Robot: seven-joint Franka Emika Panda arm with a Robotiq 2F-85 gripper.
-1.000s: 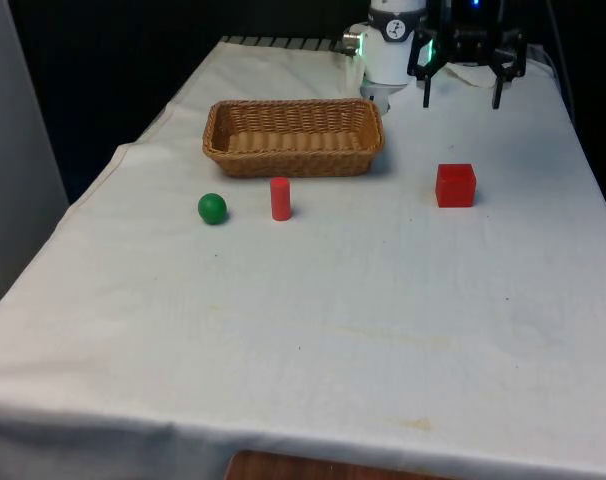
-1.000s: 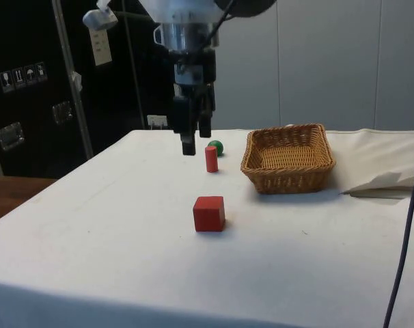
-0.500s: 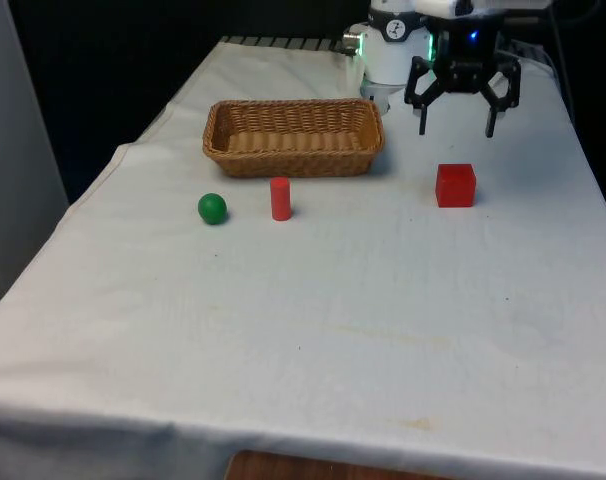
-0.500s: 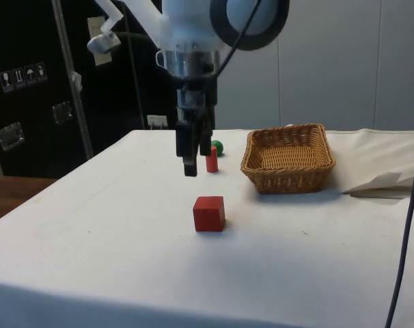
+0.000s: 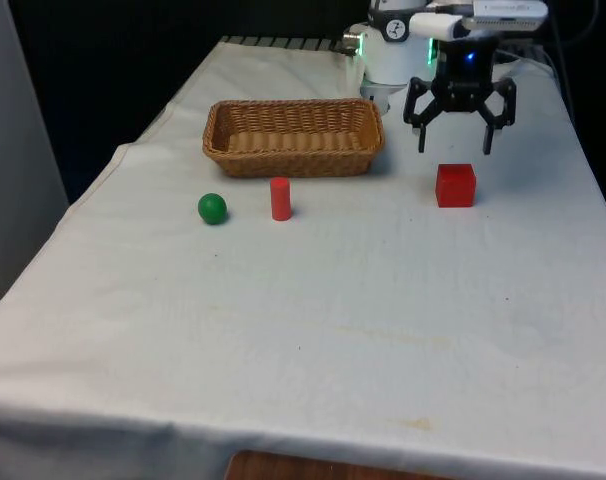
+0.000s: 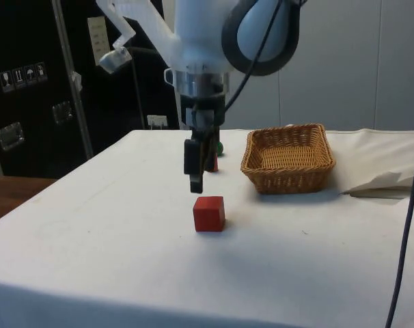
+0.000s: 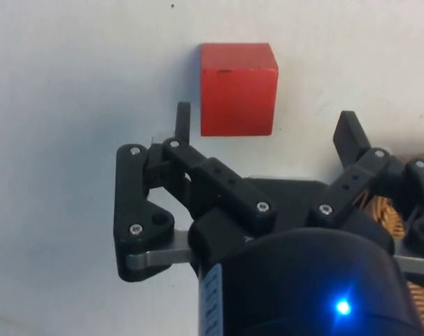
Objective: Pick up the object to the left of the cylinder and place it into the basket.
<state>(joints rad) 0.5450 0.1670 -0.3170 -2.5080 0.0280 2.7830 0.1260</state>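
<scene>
Over the last second I have brought the tool (image 5: 453, 150) straight down over the far end of the tabletop (image 5: 313, 330). It now hangs just above and slightly behind the red cube (image 5: 455, 185), with its fingers spread wide and nothing between them. From the wrist, the cube (image 7: 238, 88) lies just ahead of the fingertips (image 7: 182, 120), not yet between them.

That worries me. Seen from the front, the object left of the red cylinder (image 5: 280, 198) is the green ball (image 5: 212, 208), which sits untouched on the cloth near the cylinder and in front of the wicker basket (image 5: 293, 150). The cube stands well apart on the cylinder's other side. Only from the robot's own side would the cube count as left, so I judge this approach may target the wrong piece.

The tabletop is covered with a white cloth, slightly creased and faintly stained toward the near edge. Black curtains hang behind the far end. From the side, dark cabinets (image 6: 29, 89) and pale wall panels (image 6: 330, 61) stand behind.
</scene>
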